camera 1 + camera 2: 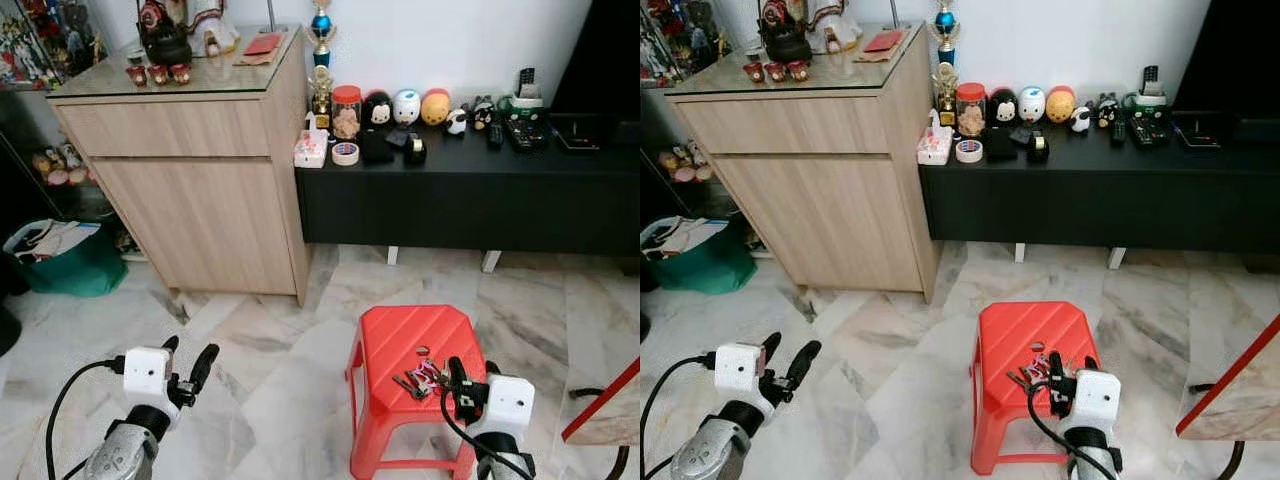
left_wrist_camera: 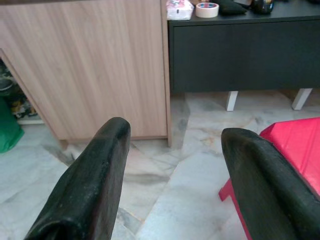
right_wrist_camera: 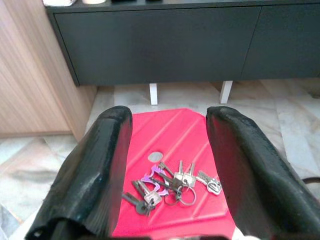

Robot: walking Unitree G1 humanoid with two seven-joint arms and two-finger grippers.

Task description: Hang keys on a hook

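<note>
Red plastic stool (image 1: 400, 345) carries the bunch of keys (image 3: 167, 186) on its seat. The right tool (image 3: 167, 170) hovers just above them, fingers spread wide. The left tool (image 1: 188, 362) is raised over the marble floor (image 1: 270, 350), also wide open.

Red ribbed plastic stool (image 1: 415, 345) on white marble floor tiles (image 1: 270, 350) with grey veining. On the stool: silver and dark keys (image 3: 167, 182), one purple piece. Behind the stool: matte black low console (image 1: 470, 195) on white legs; light oak-grain cabinet (image 1: 195, 180). Green bag (image 1: 65, 262) beside the cabinet.
</note>
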